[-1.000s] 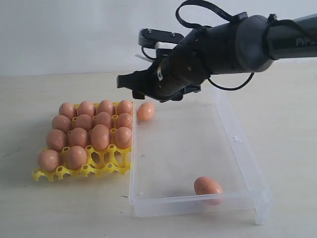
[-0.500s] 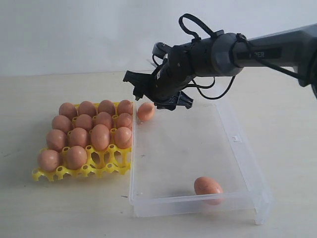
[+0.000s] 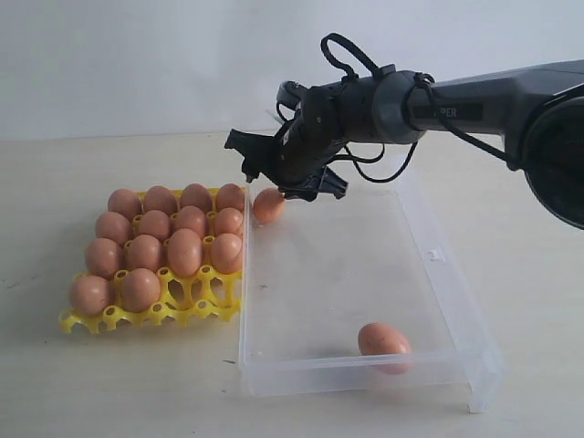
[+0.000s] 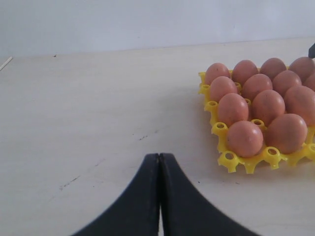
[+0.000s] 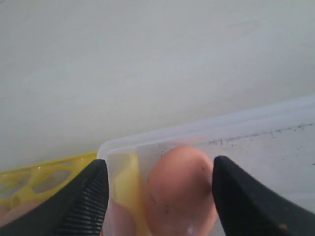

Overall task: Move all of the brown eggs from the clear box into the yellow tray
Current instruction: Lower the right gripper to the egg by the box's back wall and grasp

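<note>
At the clear box's (image 3: 365,381) far corner, beside the yellow tray (image 3: 196,307), I see my right end effector (image 3: 274,182) spread wide just above one brown egg (image 3: 268,204). My left end effector (image 4: 159,158) is pressed together.

Exterior view: 1 marking legible. White capital lettering (image 3: 444,112) on the dark link of the right arm (image 3: 511,91), right of centre and well behind the right tool (image 3: 278,178). Reads "PER"; any characters before it are too blurred to make out. It runs along the link, slightly tilted.
</note>
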